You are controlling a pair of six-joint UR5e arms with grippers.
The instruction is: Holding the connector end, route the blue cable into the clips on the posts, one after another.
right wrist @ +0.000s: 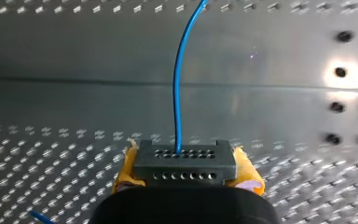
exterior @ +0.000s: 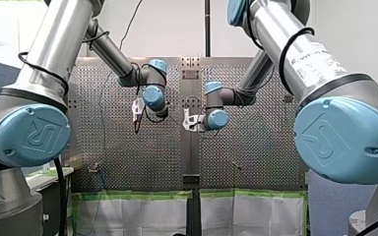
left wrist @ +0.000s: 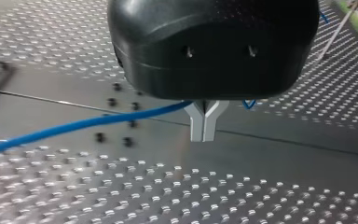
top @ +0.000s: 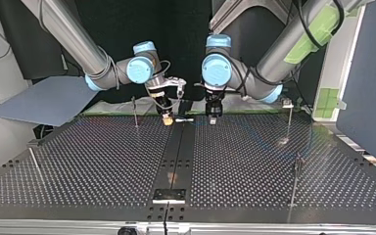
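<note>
In the right wrist view my right gripper [right wrist: 186, 173] is shut on a dark grey connector [right wrist: 184, 161], gripped between yellow pads [right wrist: 249, 176]. The blue cable [right wrist: 177, 93] rises out of the connector's holes and runs ahead over the table. My left gripper [left wrist: 203, 134] has its metal fingers pressed together. The blue cable [left wrist: 74, 125] passes through the notch at their base and trails off to one side. In the top view both grippers hang low over the table's far middle. My right gripper [top: 166, 119] and my left gripper [top: 213, 118] are a short gap apart.
Thin posts stand on the perforated table [top: 103, 161]: one [top: 135, 111] beside my right gripper, one with a clip [top: 289, 115] at the top view's right, one nearer [top: 295, 182], and a leaning one [top: 33, 159] at the left. A smooth strip [top: 176, 156] runs down the middle.
</note>
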